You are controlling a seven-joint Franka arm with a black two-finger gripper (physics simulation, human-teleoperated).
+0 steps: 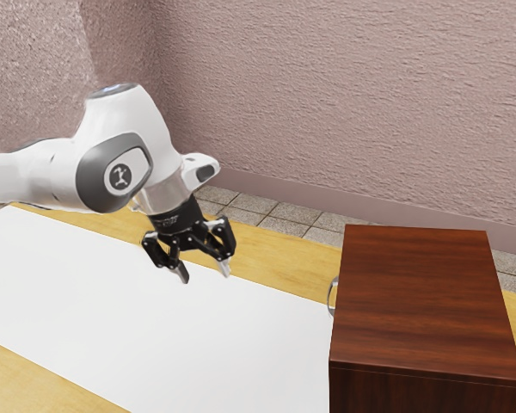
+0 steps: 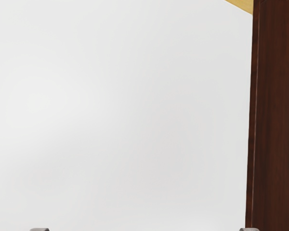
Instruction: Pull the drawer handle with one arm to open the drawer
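Note:
A dark wooden drawer cabinet (image 1: 421,310) stands on the table at the exterior view's right. Its thin metal handle (image 1: 333,295) sticks out from the face turned toward the arm. My black gripper (image 1: 203,272) hangs above the white table surface, well to the exterior view's left of the handle, fingers spread open and pointing down with nothing between them. In the wrist view the cabinet's wooden side (image 2: 274,120) runs along one edge, and two grey fingertips (image 2: 38,229) peek in far apart.
A white mat (image 1: 112,318) covers most of the wooden tabletop (image 1: 267,254). Behind the table are a tiled floor strip and a pink textured wall (image 1: 344,95). The stretch of mat between gripper and cabinet is bare.

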